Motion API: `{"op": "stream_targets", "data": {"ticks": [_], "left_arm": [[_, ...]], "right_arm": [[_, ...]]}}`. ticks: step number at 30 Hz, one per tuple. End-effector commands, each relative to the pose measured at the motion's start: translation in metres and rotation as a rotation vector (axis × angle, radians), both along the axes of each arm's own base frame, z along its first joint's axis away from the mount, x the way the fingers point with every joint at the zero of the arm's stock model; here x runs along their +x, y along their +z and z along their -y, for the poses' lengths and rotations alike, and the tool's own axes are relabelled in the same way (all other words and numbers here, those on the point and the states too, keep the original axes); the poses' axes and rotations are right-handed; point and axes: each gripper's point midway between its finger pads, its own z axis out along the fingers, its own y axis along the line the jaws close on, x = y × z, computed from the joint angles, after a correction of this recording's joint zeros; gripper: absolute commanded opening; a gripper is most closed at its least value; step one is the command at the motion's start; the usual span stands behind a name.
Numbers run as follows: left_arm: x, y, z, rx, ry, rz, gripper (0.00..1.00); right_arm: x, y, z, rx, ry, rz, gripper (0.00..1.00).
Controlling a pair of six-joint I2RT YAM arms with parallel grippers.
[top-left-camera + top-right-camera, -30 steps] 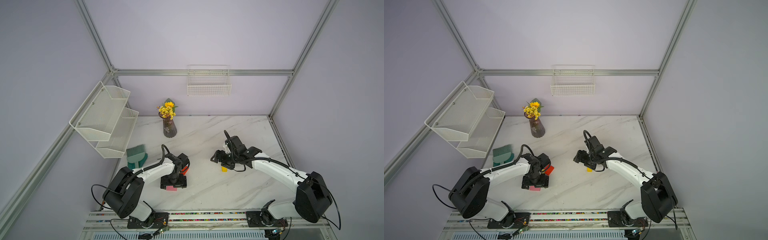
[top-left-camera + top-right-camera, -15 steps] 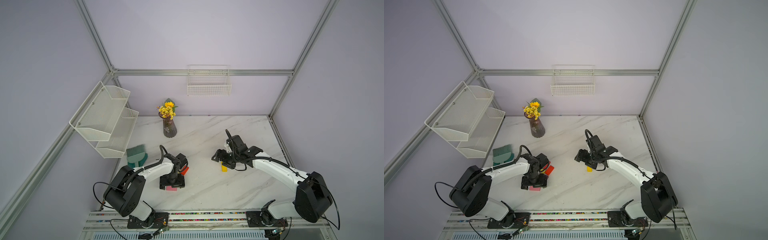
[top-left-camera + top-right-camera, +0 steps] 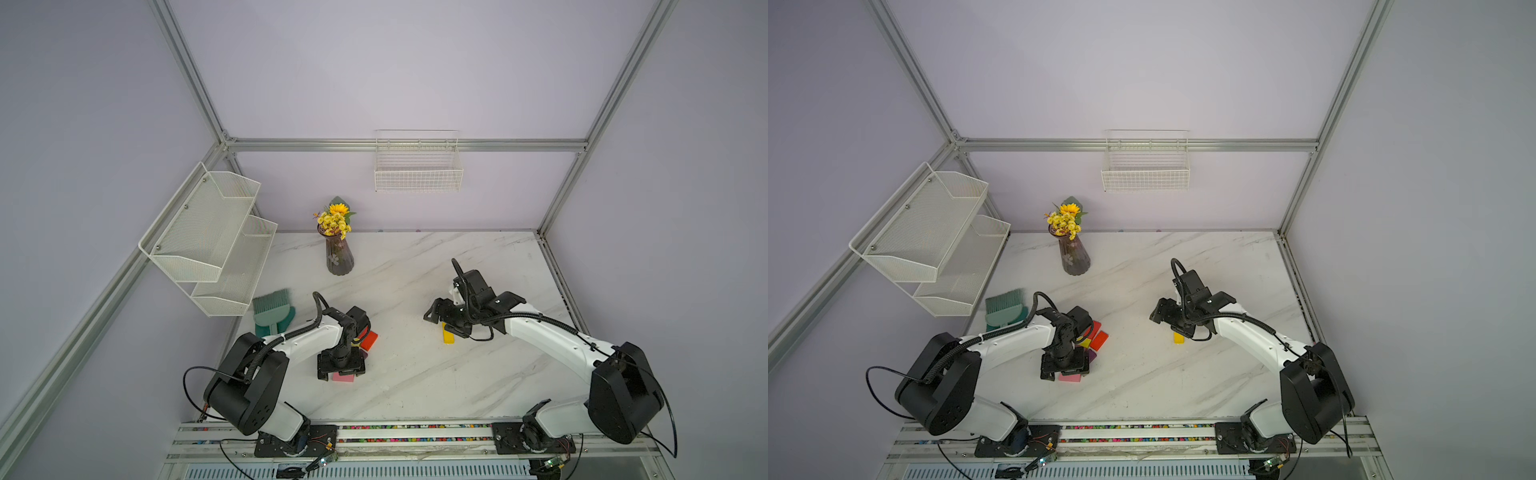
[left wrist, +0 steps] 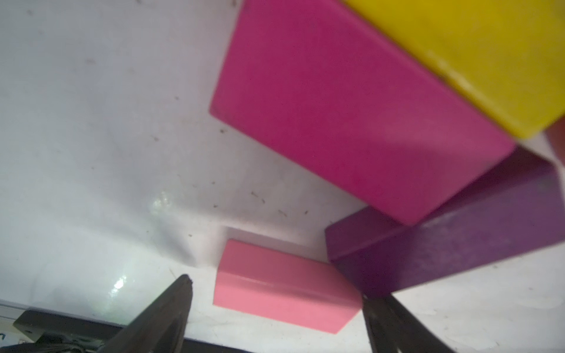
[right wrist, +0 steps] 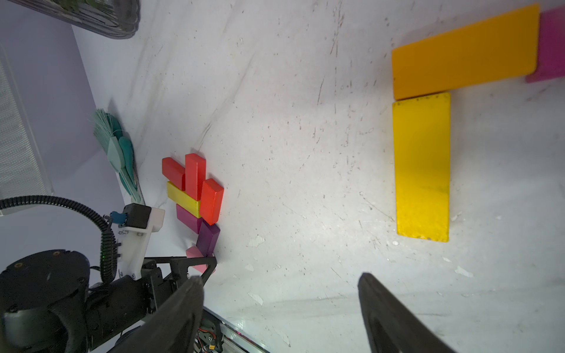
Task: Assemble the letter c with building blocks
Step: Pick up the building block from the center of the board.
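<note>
A light pink block (image 4: 284,284) lies flat on the table between the fingers of my left gripper (image 4: 275,290). The jaws stand open, one finger (image 4: 180,293) clear of the block and the other close by its corner. Behind it lie a purple block (image 4: 458,244), a magenta block (image 4: 351,116) and a yellow block (image 4: 474,52), side by side with red blocks (image 5: 195,175). My right gripper (image 5: 281,278) hangs open and empty above the table. Beside it a yellow block (image 5: 422,168), an orange block (image 5: 464,52) and a magenta block (image 5: 552,45) form a corner.
A dark vase of yellow flowers (image 3: 340,257) stands at the back. A teal brush (image 3: 272,311) lies by the left wall under a white mesh shelf (image 3: 208,237). A wire basket (image 3: 417,170) hangs on the back wall.
My left gripper has shifted slightly left and toward the table's front, and its jaws have narrowed around the pink block. The right arm has hardly moved.
</note>
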Motion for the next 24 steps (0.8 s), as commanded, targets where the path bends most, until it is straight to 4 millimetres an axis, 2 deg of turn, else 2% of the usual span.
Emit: {"op": "stream_targets", "data": {"ticks": [1,16,21,24], "left_arm": [[0.006,0.002,0.005,-0.027,-0.011,0.017,0.8],[0.004,0.01,0.02,-0.096,-0.018,0.025,0.57],[-0.001,0.028,0.038,-0.152,-0.04,0.042,0.55],[0.002,0.048,0.056,-0.226,-0.047,0.09,0.53]], "right_arm": [[0.002,0.001,0.002,-0.003,0.002,-0.004,0.82],[0.006,0.0,0.001,-0.003,-0.003,-0.01,0.82],[0.007,-0.001,0.004,-0.003,-0.01,-0.012,0.82],[0.007,-0.002,0.009,0.002,-0.024,-0.019,0.81]]}}
